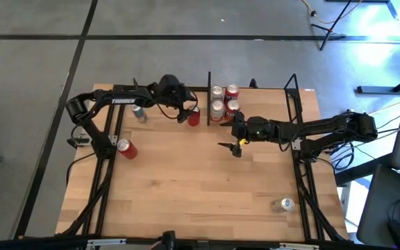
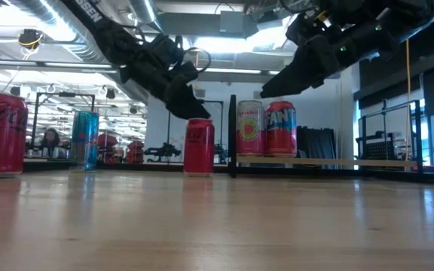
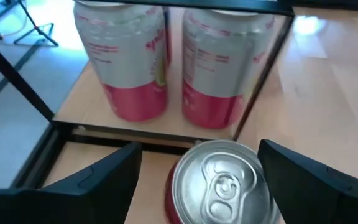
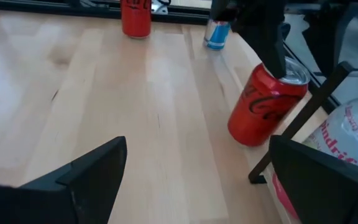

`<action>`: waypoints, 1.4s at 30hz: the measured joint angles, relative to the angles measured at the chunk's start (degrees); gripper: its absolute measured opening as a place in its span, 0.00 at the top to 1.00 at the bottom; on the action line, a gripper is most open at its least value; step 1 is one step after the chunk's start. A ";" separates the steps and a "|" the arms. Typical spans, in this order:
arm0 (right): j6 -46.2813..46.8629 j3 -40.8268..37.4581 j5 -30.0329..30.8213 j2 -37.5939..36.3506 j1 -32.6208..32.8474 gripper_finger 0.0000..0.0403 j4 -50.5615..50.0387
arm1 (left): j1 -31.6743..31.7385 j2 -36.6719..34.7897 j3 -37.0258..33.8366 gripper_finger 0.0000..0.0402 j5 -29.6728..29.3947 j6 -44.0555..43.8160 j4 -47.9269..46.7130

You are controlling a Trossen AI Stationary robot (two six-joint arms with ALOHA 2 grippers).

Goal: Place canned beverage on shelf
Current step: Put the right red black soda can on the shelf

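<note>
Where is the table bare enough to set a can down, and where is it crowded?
Bare: wood tabletop between the red cola can at left and the silver can at front right. Crowded: shelf corner holding four cans, with the red can under the left end effector.

From above I see the shelf (image 1: 255,97) at the table's (image 1: 186,180) far edge, with four cans (image 1: 224,101) standing in it just right of the divider (image 1: 209,97). One can (image 1: 194,117) stands just left of the divider, outside the shelf, under my left gripper (image 1: 184,114). Further left stand a slim can (image 1: 139,113) and another can (image 1: 126,148). A fallen can (image 1: 284,204) lies near the front right corner. My right gripper (image 1: 232,147) hangs before the shelf.
</note>
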 joint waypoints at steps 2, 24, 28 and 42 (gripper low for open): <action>-0.03 0.00 -0.06 0.00 0.00 0.07 0.37 | 0.04 0.36 0.00 0.21 0.62 -0.46 0.64; -1.48 0.00 0.17 0.00 -0.02 0.07 0.20 | -0.75 -2.08 1.90 0.21 3.85 -3.62 -2.36; -1.22 0.00 0.16 0.00 -0.02 0.07 0.18 | -1.30 -1.49 1.05 0.21 2.33 -0.76 -3.12; -1.46 0.02 0.15 -0.02 -0.02 0.07 0.68 | -1.45 -0.18 0.20 0.21 -0.53 -1.28 -2.11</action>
